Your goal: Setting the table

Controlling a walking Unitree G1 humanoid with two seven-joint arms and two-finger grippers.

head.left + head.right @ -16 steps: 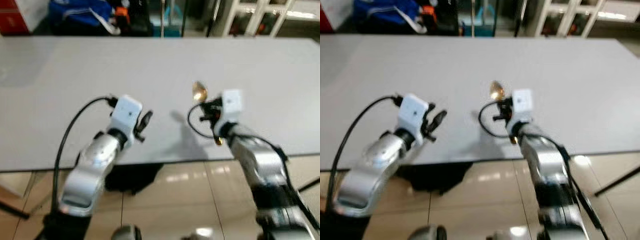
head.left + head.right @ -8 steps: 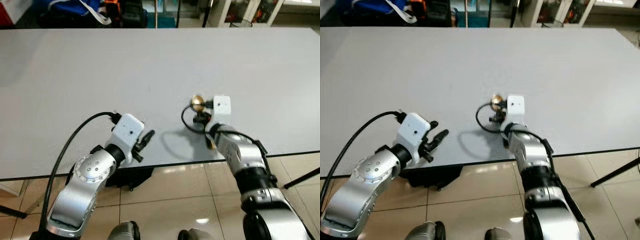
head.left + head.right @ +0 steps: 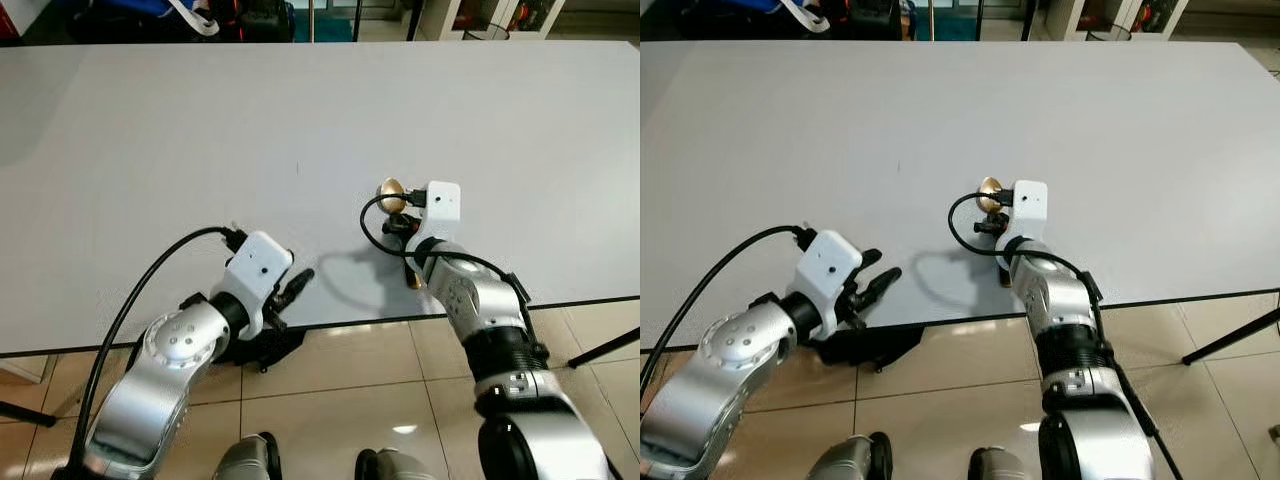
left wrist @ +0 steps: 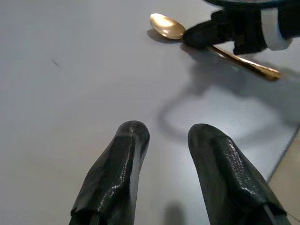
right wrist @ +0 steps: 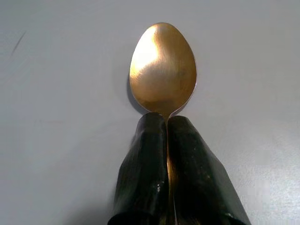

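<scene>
A broad, matte pale-grey rectangular table (image 3: 180, 130) with a thin dark edge spans the scene. Under its near edge lies a floor of glossy beige tiles (image 3: 330, 380) with darker grout lines, catching small glints of overhead light. Beyond the far edge, a slim metal pole (image 3: 312, 20) stands among dim, cluttered furnishings.

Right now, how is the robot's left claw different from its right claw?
The right gripper is shut on a gold spoon; the left gripper is open and holds nothing. The right gripper sits further in over the grey table, while the left gripper hangs by the table's near edge. Both have two long black fingers and point across the table.
</scene>
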